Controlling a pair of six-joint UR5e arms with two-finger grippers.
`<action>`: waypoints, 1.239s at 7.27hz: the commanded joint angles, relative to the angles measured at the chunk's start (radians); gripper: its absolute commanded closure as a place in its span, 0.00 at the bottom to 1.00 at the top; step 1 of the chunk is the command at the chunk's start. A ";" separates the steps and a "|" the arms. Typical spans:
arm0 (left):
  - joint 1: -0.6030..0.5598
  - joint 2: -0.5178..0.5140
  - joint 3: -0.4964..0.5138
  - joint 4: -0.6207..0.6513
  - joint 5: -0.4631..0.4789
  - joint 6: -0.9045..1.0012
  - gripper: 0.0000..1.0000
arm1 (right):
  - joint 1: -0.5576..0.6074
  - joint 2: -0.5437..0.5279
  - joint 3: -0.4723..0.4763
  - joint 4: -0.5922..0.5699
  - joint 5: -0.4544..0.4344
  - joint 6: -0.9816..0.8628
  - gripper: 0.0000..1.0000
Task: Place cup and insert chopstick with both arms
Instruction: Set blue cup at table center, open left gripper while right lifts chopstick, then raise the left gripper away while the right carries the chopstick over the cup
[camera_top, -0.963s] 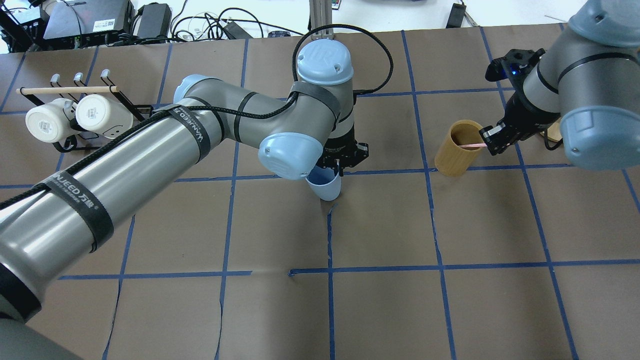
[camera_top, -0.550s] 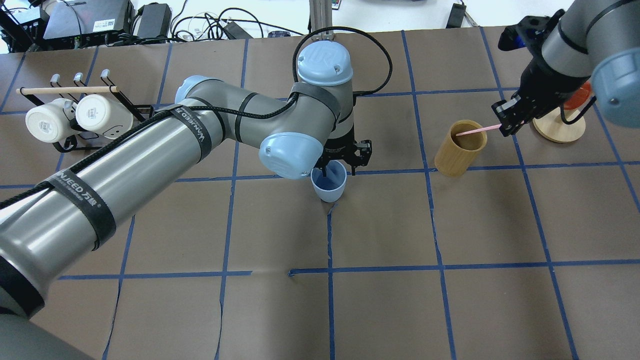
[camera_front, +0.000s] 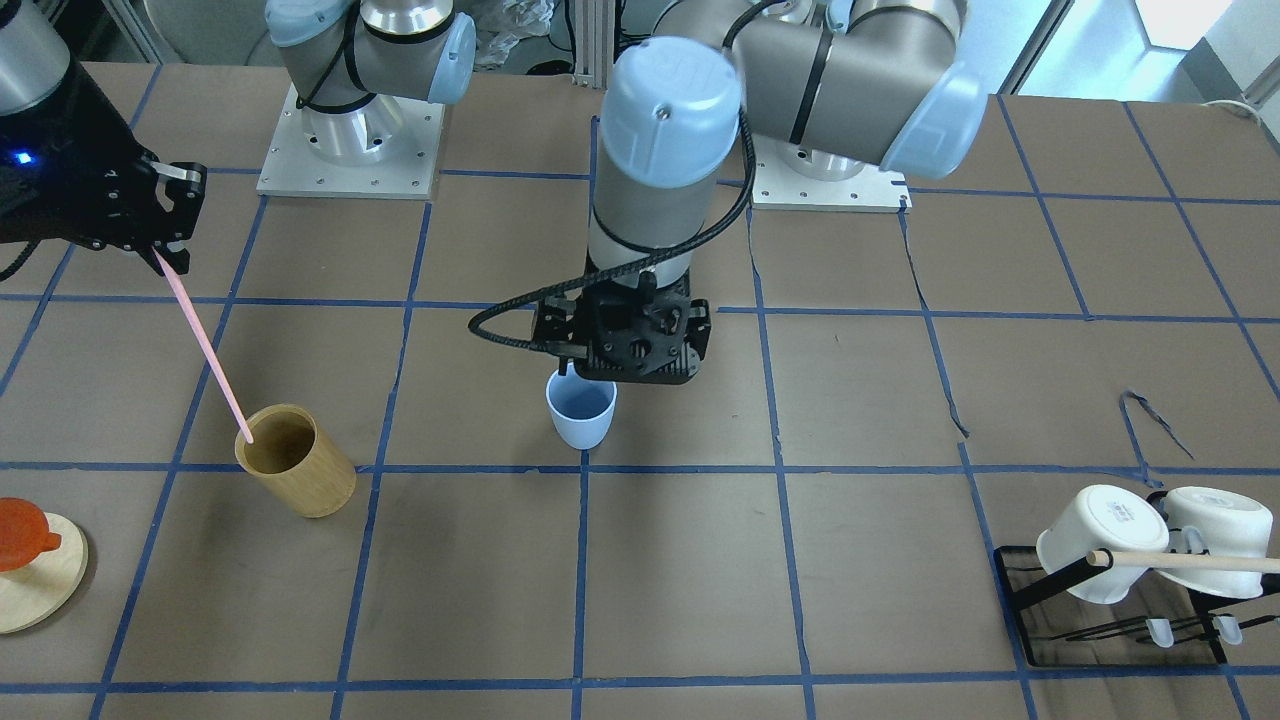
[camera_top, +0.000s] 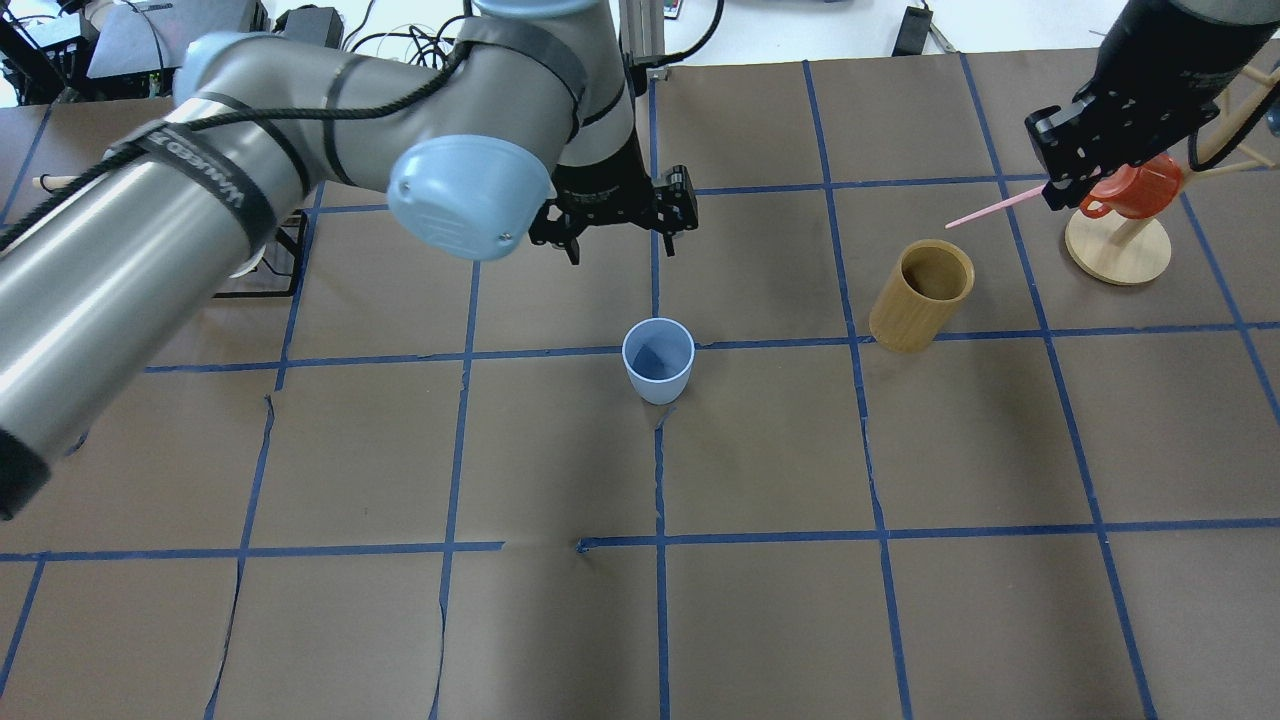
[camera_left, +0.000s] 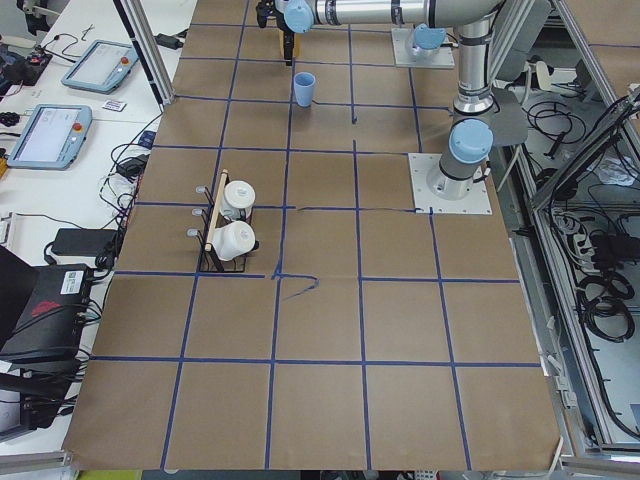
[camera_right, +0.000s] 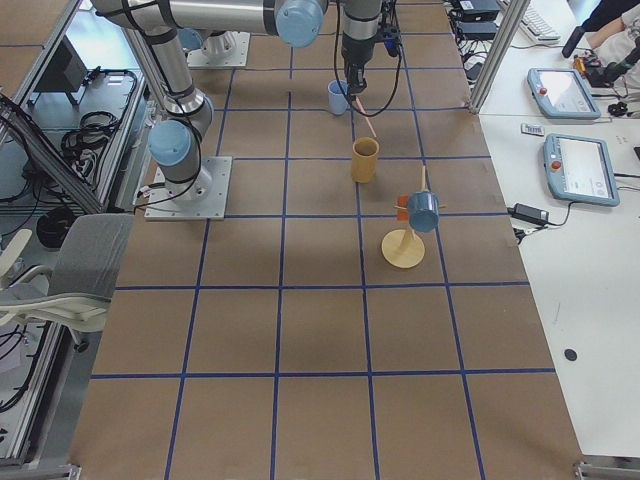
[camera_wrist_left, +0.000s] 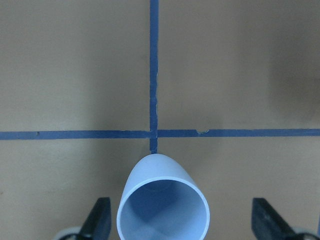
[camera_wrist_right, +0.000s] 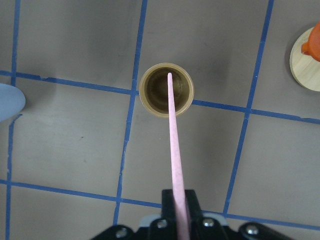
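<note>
The light blue cup (camera_top: 657, 358) stands upright on the table at a tape crossing, free of any gripper; it also shows in the front view (camera_front: 581, 412) and the left wrist view (camera_wrist_left: 162, 205). My left gripper (camera_top: 620, 245) is open and empty, raised above and just behind the cup, its fingers (camera_wrist_left: 97, 220) wide apart. My right gripper (camera_top: 1052, 195) is shut on the upper end of the pink chopstick (camera_top: 985, 210). The stick (camera_wrist_right: 174, 140) hangs slanted, its lower tip over the mouth of the tan bamboo cup (camera_wrist_right: 166, 90), lifted clear of it.
The tan bamboo cup (camera_top: 922, 295) stands to the right of the blue cup. An orange cup on a round wooden stand (camera_top: 1118, 240) is at the far right. A black rack with white mugs (camera_front: 1130, 560) and a wooden rod is on the left side.
The left gripper opened, let go of the blue cup, then rose and drew back. The right gripper lifted the pink chopstick up out of the bamboo cup.
</note>
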 joint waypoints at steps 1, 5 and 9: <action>0.100 0.129 0.017 -0.130 0.003 0.047 0.00 | 0.149 0.006 -0.021 0.026 -0.008 0.218 1.00; 0.269 0.240 -0.003 -0.231 0.020 0.215 0.00 | 0.428 0.059 -0.018 0.016 0.062 0.652 1.00; 0.276 0.247 -0.023 -0.219 0.017 0.209 0.00 | 0.522 0.113 -0.019 -0.032 0.069 0.779 1.00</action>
